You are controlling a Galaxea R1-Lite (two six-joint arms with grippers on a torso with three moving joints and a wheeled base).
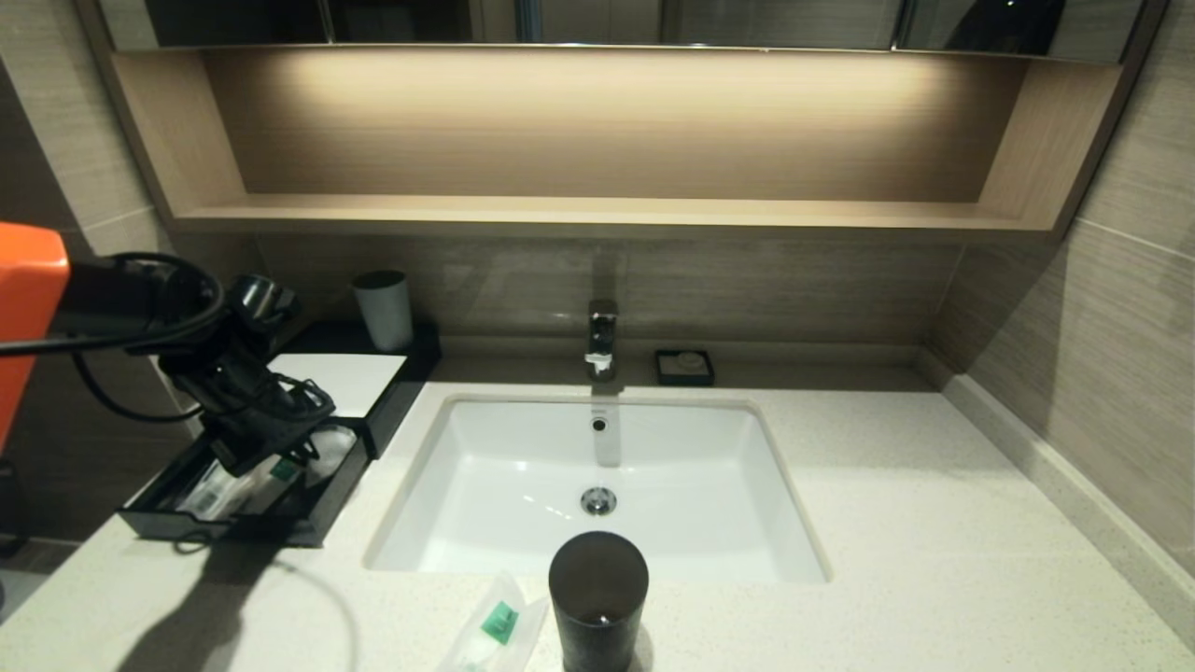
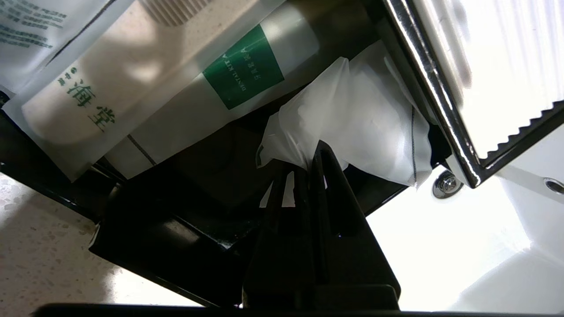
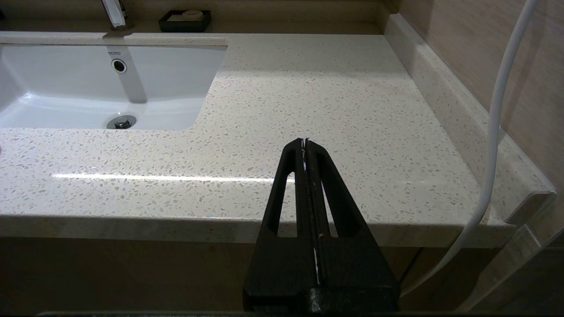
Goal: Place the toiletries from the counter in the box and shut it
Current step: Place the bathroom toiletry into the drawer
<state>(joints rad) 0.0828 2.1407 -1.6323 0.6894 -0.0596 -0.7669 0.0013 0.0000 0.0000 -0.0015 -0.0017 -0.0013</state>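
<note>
At the left of the head view, the left tool point(image 2: 308, 169) pinches a crumpled white packet point(image 2: 361, 119) over the box point(image 1: 308, 523) tray (other packets already inside), ready to drop. One packet point(image 1: 499, 621) waits on the surface point(image 1: 934, 523); the right tool point(image 3: 305, 143) idles, closed.

The box point(image 1: 345, 373) sits on the bench point(image 1: 934, 523) left of the basin point(image 1: 597, 485), a cup point(image 1: 385, 308) on its back end — packets point(image 1: 243, 485) lie in its pulled-out tray point(image 1: 280, 532). Before the basin stand a beaker point(image 1: 597, 597) and, just left, another packet point(image 1: 495, 625). The tap point(image 1: 602, 338) and a dish point(image 1: 684, 367) stand behind.
</note>
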